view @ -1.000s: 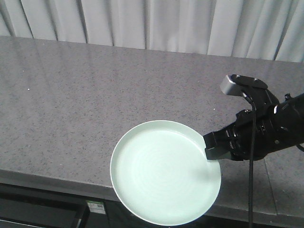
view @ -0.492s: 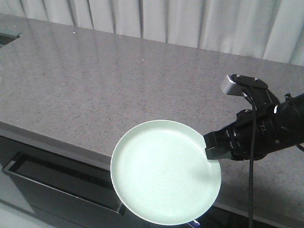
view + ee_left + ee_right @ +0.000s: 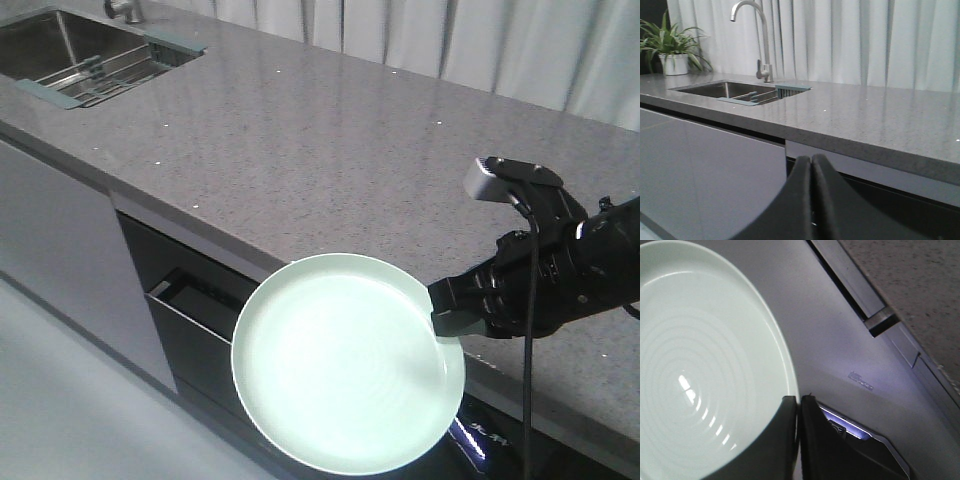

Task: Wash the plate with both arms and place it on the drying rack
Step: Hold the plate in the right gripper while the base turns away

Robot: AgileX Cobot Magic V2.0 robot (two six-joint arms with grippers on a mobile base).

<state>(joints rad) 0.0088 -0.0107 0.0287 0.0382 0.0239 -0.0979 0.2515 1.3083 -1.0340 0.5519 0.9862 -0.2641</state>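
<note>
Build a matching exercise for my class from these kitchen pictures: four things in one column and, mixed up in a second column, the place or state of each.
Column 1
1. plate
2. left hand
3. drying rack
4. potted plant

Column 2
A. lying across the sink
B. shut, holding nothing
C. gripped at its rim by the right hand
D. standing on the counter near the sink

Pairs: 1-C, 2-B, 3-A, 4-D

grey speckled countertop [image 3: 300, 150], steel sink [image 3: 710, 89], faucet [image 3: 763, 55], potted plant [image 3: 673, 51], curtains [image 3: 865, 40]
</note>
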